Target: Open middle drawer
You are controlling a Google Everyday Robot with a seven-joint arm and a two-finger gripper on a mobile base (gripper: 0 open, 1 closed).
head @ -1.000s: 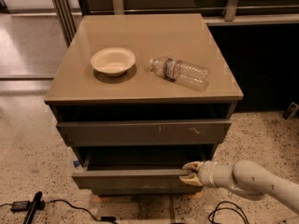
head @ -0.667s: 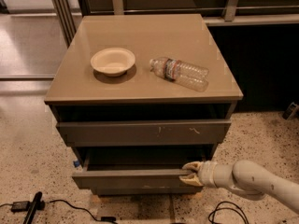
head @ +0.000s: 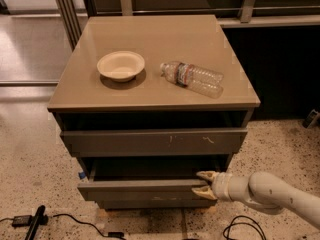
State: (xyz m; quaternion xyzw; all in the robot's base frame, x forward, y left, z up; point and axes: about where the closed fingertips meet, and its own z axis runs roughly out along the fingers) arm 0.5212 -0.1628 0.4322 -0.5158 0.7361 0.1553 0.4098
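The middle drawer has a plain grey-brown front and stands pulled out a little from the cabinet, with a dark gap showing above it. My gripper reaches in from the lower right on a white arm. It is at the right end of the drawer front, with one fingertip above the front's top edge and the other below it, open around that edge. The drawer's inside is in shadow.
The top drawer front with pale scratch marks sits above, and the narrow lowest front below. On the cabinet top are a beige bowl and a plastic bottle lying on its side. Cables lie on the speckled floor.
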